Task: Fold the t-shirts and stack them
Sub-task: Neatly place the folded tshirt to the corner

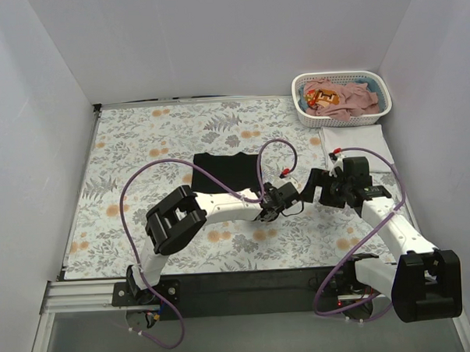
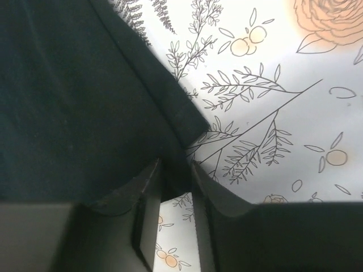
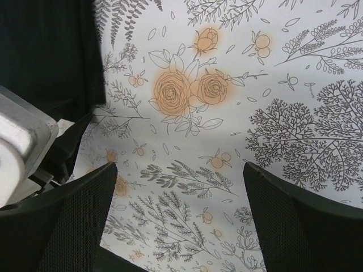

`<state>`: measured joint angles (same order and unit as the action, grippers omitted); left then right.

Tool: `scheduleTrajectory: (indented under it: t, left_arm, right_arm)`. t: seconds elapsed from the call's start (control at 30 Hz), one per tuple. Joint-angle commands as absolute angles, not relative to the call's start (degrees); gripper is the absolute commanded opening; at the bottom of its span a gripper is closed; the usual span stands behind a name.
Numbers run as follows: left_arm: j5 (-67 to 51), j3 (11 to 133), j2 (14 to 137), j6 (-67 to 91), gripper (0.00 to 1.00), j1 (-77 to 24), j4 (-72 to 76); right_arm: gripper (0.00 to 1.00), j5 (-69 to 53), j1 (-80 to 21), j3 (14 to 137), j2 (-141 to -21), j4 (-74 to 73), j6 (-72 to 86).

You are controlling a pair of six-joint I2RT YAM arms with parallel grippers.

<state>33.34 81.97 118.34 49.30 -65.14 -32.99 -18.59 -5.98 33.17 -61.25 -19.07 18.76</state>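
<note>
The black t-shirt (image 1: 223,169) lies folded into a rectangle at the middle of the floral cloth. My left gripper (image 1: 268,210) is at its near right corner. In the left wrist view that corner of the black t-shirt (image 2: 74,102) shows in the narrow gap between the fingertips, and the left gripper (image 2: 177,167) is closing on it. My right gripper (image 1: 313,184) hovers just to the right. It stands wide open over bare cloth, and the right wrist view shows nothing inside the right gripper (image 3: 180,167). A white t-shirt (image 1: 357,146) lies folded at the right. Dusty-pink t-shirts (image 1: 348,97) are heaped in the basket.
The white slotted basket (image 1: 340,76) stands at the far right corner. The floral cloth (image 1: 140,141) covers the table. White walls close in the left, back and right sides. Purple cables loop over both arms near the black t-shirt.
</note>
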Motion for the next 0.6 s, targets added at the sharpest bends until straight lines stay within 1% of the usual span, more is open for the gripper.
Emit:
scheduleTrajectory:
  t: [0.0, 0.1, 0.2, 0.37, 0.4, 0.57]
  left_arm:
    - [34.63, 81.3, 120.59, 49.57, 0.24, -65.04, -37.7]
    - [34.8, 81.04, 120.15, 49.92, 0.01, -65.13, -37.97]
    - [35.07, 81.56, 118.31, 51.06, 0.0, -65.04, -38.06]
    - [31.91, 81.12, 111.46, 52.56, 0.0, -65.04, -35.86]
    - [31.56, 80.86, 110.4, 52.91, 0.0, -65.04, -34.9]
    - [31.11, 78.41, 106.36, 53.52, 0.0, -64.95, -33.4]
  right_arm:
    - [0.98, -21.26, -5.63, 33.05, -61.43, -15.56, 19.16]
    - [0.98, -24.78, -5.71, 32.17, -62.31, -12.14, 19.51]
    - [0.98, -28.82, -5.71, 30.86, -63.89, -6.78, 22.75]
    - [0.98, -36.99, -5.89, 28.74, -69.6, 6.04, 33.38]
    - [0.98, -37.78, -6.15, 29.09, -72.48, 9.54, 34.62]
    - [0.98, -38.58, -9.4, 32.6, -80.41, 14.84, 39.1]
